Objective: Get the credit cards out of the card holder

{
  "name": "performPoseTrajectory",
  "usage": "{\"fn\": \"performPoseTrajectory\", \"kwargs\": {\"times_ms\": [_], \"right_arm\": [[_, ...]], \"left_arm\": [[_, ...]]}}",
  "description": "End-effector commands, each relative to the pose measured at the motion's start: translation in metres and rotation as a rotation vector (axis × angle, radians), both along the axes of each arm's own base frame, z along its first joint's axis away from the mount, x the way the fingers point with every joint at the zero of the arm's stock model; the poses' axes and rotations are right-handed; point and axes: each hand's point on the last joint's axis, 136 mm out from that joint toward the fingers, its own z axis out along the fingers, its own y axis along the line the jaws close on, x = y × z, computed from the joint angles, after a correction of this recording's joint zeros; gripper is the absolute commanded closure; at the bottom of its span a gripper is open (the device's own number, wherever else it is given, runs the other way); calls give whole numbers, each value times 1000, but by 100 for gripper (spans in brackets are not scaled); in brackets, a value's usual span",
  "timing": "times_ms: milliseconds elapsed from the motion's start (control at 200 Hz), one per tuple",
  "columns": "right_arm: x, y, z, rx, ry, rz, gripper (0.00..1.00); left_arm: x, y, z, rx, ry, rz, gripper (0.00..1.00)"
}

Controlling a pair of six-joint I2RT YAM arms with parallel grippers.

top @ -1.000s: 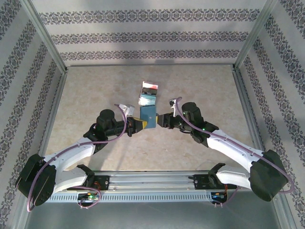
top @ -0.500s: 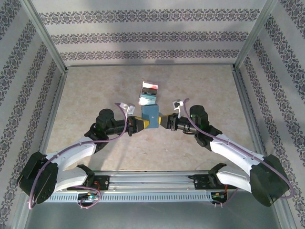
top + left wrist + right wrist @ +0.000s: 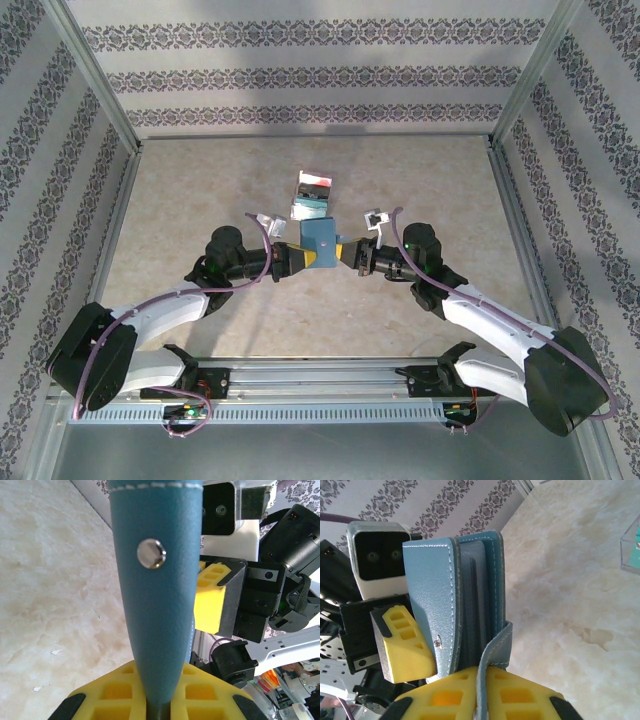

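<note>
Marbled tabletop [image 3: 200, 200], right claw [image 3: 344, 253] — now clamped — on card holder [image 3: 318, 238]

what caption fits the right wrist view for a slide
Right gripper shut on the slate-blue card holder, which the left gripper also clamps above the marble-look table.

Slate-blue card holder [image 3: 318, 242] — upright; folded

Overhead looks down; both wrist views closely share card holder [image 3: 155, 630].
</note>
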Motion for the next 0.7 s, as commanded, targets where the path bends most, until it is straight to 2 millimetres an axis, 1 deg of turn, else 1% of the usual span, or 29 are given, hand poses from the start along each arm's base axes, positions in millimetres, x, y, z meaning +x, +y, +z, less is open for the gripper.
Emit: {"fn": "performPoseTrajectory", "kwargs": {"times_ms": [0, 35, 95, 220, 270, 370, 465, 515, 545, 625, 695], "right_arm": [[-8, 8, 24, 67, -81, 57, 97], [-7, 7, 23, 67, -77, 47, 100], [-6, 7, 22, 65, -71, 33, 100], [-2, 3, 19, 60, -61, -7, 100], [-1, 2, 19, 55, -60, -22, 100], [1, 2, 18, 44, -59, -40, 100], [3, 3, 16, 34, -53, -55, 100], [4, 3, 14, 26, -47, -65, 100], [4, 4, 14, 23, -45, -65, 100], [4, 6, 13, 21, -43, -61, 100], [4, 7, 13, 21, -43, -57, 100]], "left_arm": [[-4, -8, 15, -31, -29, -44, 89], [-3, -7, 13, -28, -18, -35, 84], [-1, -7, 10, -25, -2, -29, 72], [1, -9, 4, -31, 28, -27, 53], [1, -9, 4, -40, 34, -29, 49], [3, -11, 5, -62, 45, -31, 46], [5, -13, 7, -86, 50, -35, 39], [6, -14, 9, -98, 47, -40, 38], [6, -15, 10, -105, 45, -43, 39], [6, -16, 13, -126, 41, -55, 57], [6, -17, 14, -137, 40, -57, 66]]}}
